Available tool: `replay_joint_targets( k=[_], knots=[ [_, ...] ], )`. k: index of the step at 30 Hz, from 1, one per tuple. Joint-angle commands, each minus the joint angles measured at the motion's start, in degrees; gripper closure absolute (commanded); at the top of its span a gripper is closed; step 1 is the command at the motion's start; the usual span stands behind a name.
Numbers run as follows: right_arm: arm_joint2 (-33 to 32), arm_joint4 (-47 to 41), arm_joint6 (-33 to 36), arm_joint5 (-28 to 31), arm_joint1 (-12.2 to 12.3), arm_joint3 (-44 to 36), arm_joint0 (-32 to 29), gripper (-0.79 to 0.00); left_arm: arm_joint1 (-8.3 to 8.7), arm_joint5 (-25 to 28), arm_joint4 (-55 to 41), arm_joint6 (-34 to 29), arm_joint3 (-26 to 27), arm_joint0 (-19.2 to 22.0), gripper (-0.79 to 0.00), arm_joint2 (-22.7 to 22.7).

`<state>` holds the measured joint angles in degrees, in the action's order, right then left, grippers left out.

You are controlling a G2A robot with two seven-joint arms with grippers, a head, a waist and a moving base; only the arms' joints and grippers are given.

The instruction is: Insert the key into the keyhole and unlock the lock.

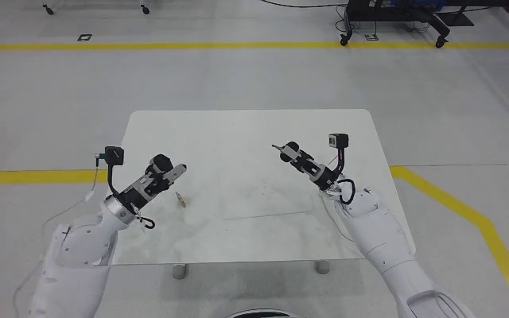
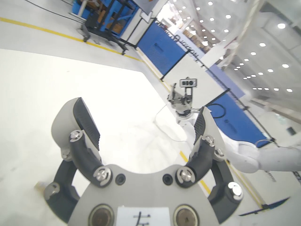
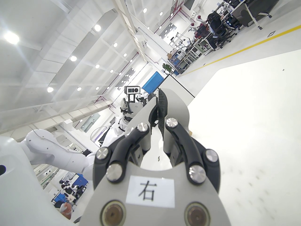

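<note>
Left pincer (image 2: 141, 104) spread wide — right pincer (image 3: 157, 95) pressed together, contents hidden; small object (image 1: 181, 199) indistinct.

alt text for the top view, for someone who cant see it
Two white robot arms are poised over a white table. The left pincer is open near a small tan object lying on the table. The right pincer is shut, farther across the tabletop.
</note>
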<state>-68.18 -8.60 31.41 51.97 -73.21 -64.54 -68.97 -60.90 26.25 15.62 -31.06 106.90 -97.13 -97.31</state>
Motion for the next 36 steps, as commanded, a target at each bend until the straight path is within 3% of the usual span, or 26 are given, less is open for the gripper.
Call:
replay_joint_targets(
  k=[1, 5, 10, 14, 20, 22, 23, 24, 27, 32, 36],
  knots=[
    [0.0, 0.0, 0.0, 0.0, 0.0, 0.0, 0.0, 0.0, 0.32, -2.7, 11.3, 0.8, 5.0, -4.4, -0.785, -4.2],
    [0.0, 0.0, 0.0, 0.0, 0.0, 0.0, 0.0, 0.0, 0.31, -9.7, 27.2, 0.6, 14.2, -12.8, -0.785, -6.2],
    [0.0, 0.0, 0.0, 0.0, 0.0, 0.0, 0.0, 0.0, 0.48, -13.2, 34.8, -8.2, 19.4, -16.7, -0.785, -4.1],
    [0.0, 0.0, 0.0, 0.0, 0.0, 0.0, 0.0, 0.0, 0.54, -18.2, 40.9, -14.4, 17.2, -12.8, -0.785, 0.4],
    [0.0, 0.0, 0.0, 0.0, 0.0, 0.0, 0.0, 0.0, 0.03, -25.6, 46.6, -17.9, 13.2, -5.8, -0.785, 8.3],
    [0.0, 0.0, 0.0, 0.0, 0.0, 0.0, 0.0, 0.0, -0.24, -27.8, 47.2, -18.9, 11.3, -3.5, -0.751, 10.8],
    [0.0, 0.0, 0.0, 0.0, 0.0, 0.0, 0.0, 0.0, -0.37, -28.8, 47.7, -19.5, 10.4, -2.4, -0.606, 11.9],
    [0.0, 0.0, 0.0, 0.0, 0.0, 0.0, 0.0, 0.0, -0.49, -29.8, 48.5, -20.0, 9.5, -1.4, -0.529, 13.0],
    [0.0, 0.0, 0.0, 0.0, 0.0, 0.0, 0.0, 0.0, -0.79, -31.3, 49.1, -21.1, 8.0, 0.8, -0.369, 15.2],
    [0.0, 0.0, 0.0, 0.0, 0.0, 0.0, 0.0, 0.0, -1.02, -32.0, 50.9, -22.6, 6.3, 2.3, -0.354, 17.3],
    [0.0, 0.0, 0.0, 0.0, 0.0, 0.0, 0.0, 0.0, -1.24, -33.2, 50.6, -23.1, 4.8, 3.5, -0.299, 17.8]
  ],
)
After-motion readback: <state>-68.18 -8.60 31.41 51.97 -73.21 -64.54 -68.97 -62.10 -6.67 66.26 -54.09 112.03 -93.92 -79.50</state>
